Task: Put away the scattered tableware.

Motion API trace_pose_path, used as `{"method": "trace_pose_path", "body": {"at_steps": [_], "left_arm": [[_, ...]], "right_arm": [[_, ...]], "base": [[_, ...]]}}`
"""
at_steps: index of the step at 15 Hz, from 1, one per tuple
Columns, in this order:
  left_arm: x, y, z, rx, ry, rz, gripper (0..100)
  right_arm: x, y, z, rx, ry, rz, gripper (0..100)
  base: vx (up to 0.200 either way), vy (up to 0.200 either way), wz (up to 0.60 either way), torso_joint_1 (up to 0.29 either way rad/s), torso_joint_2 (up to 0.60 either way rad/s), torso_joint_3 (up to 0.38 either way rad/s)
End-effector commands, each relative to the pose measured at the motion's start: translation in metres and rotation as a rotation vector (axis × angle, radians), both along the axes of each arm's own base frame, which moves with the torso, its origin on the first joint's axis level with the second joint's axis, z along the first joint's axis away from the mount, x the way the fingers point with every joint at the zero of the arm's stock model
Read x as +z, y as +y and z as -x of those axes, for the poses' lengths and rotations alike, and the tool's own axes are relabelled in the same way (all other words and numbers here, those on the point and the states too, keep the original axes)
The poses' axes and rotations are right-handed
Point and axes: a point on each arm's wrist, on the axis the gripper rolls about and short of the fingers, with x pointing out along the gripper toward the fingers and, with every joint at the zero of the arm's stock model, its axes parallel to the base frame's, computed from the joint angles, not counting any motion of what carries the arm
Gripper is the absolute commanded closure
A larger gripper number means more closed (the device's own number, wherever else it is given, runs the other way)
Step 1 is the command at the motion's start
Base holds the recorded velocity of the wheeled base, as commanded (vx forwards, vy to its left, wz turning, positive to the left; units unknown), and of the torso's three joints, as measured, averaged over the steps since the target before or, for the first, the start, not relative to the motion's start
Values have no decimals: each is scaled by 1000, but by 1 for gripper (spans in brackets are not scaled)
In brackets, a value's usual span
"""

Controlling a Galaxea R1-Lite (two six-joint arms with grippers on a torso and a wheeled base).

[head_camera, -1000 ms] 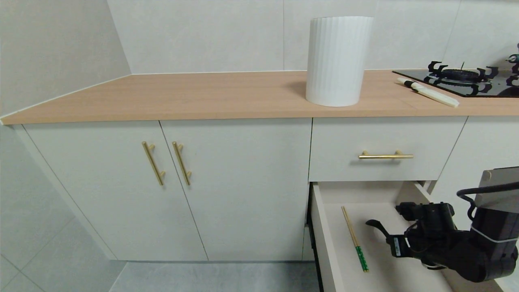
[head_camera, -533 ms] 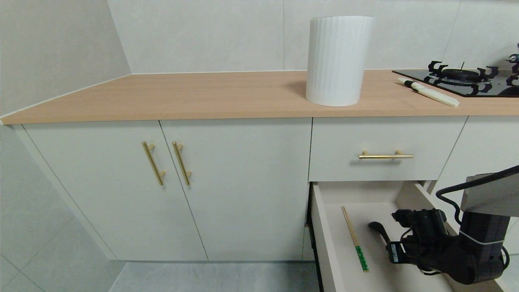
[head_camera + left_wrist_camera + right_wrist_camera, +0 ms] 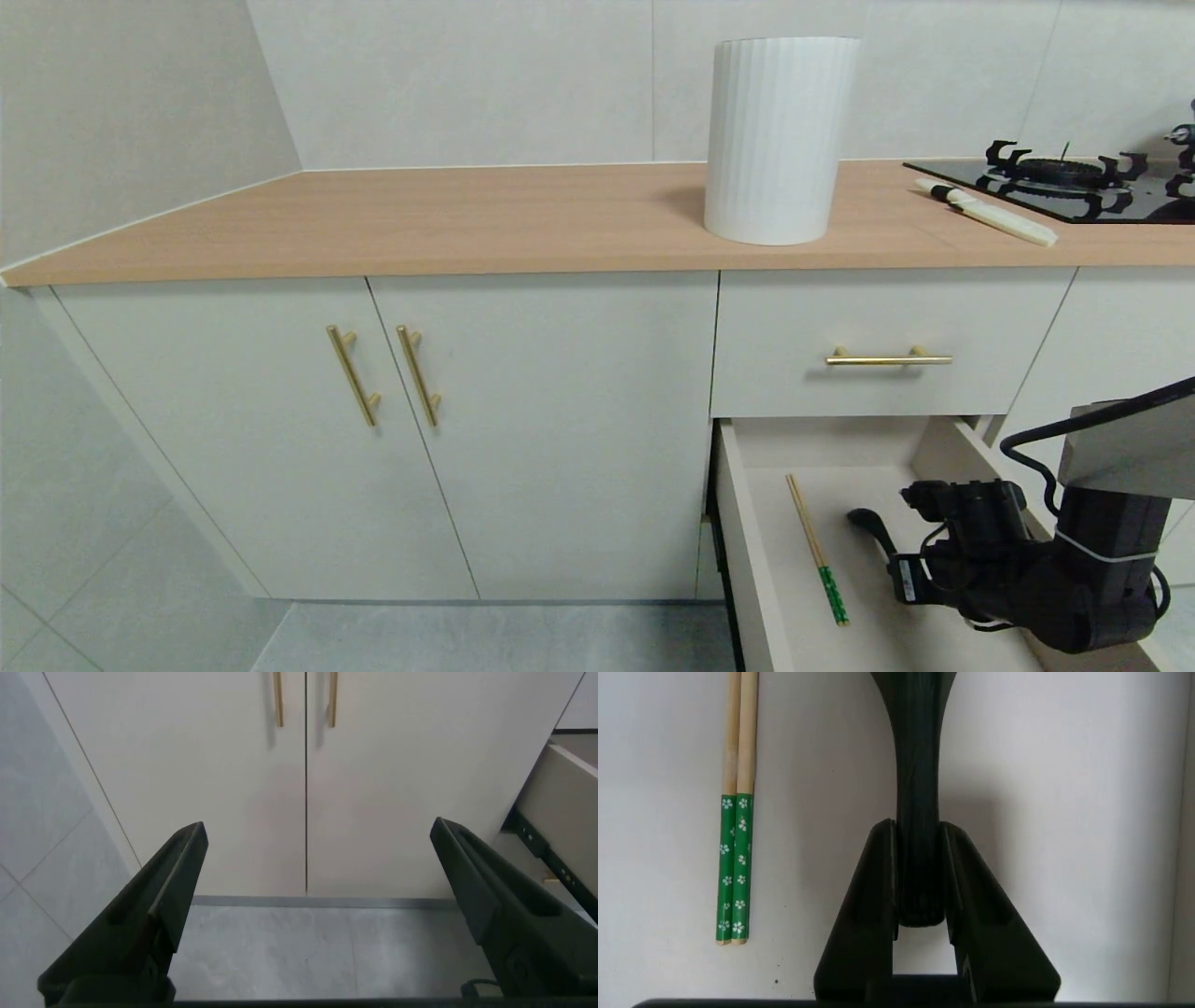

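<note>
1. So, the right gripper (image 3: pixel 904 571) is down inside the pulled-out lower drawer (image 3: pixel 738 532), and its two fingers are starting to open around the thin end of a black utensil (image 3: pixel 868 525).
2. In the right wrist view, the gripper (image 3: pixel 920 891) straddles the utensil (image 3: pixel 915 765) right at its tip. The handle widens as it runs away from the fingers. I can't tell what kind of utensil it is, or whether it's touching the drawer floor (image 3: pixel 1064 812).
3. A pair of chopsticks (image 3: pixel 815 551) with green flowered ends lies flat on the drawer floor. They sit side by side, on the robot's left of the utensil and near it but not touching. They also show in the wrist view (image 3: pixel 736 812).
4. The left gripper (image 3: pixel 320 838) is spread wide with nothing in it. It's down low, facing the closed cabinet doors (image 3: pixel 374 784) with the gold bar handles (image 3: pixel 304 695).
5. The upper drawer (image 3: pixel 887 327) is closed.
6. On the wooden countertop (image 3: pixel 467 219) there's a tall white ribbed container (image 3: pixel 780 140). A white knife (image 3: pixel 990 213) lies further toward the robot's right, just beside the black stove (image 3: pixel 1064 182).
</note>
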Motion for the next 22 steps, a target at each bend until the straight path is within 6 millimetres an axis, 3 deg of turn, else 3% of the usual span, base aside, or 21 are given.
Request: {"method": "trace_pose_path", "body": {"at_steps": [1, 5, 10, 11, 12, 13, 16, 22], "left_arm": [[0, 0, 0, 1, 1, 0, 0], [0, 0, 0, 1, 1, 0, 0], [0, 0, 0, 1, 1, 0, 0], [0, 0, 0, 1, 1, 0, 0], [0, 0, 0, 1, 1, 0, 0], [0, 0, 0, 1, 1, 0, 0], [0, 0, 0, 1, 0, 0, 0], [0, 0, 0, 1, 0, 0, 0]], "right_arm": [[0, 0, 0, 0, -1, 0, 0], [5, 0, 1, -3, -11, -4, 0], [74, -4, 13, -21, -160, -28, 0], [101, -4, 23, -8, -185, -41, 0], [102, -4, 23, -8, -185, -41, 0], [135, -4, 39, 23, -218, -69, 0], [173, 4, 65, 90, -216, -97, 0], [219, 9, 112, 228, -149, -182, 0]], "base": [[0, 0, 0, 0, 0, 0], [0, 0, 0, 0, 0, 0], [0, 0, 0, 0, 0, 0], [0, 0, 0, 0, 0, 0], [0, 0, 0, 0, 0, 0], [0, 0, 0, 0, 0, 0], [0, 0, 0, 0, 0, 0], [-167, 0, 0, 1, 0, 4]]}}
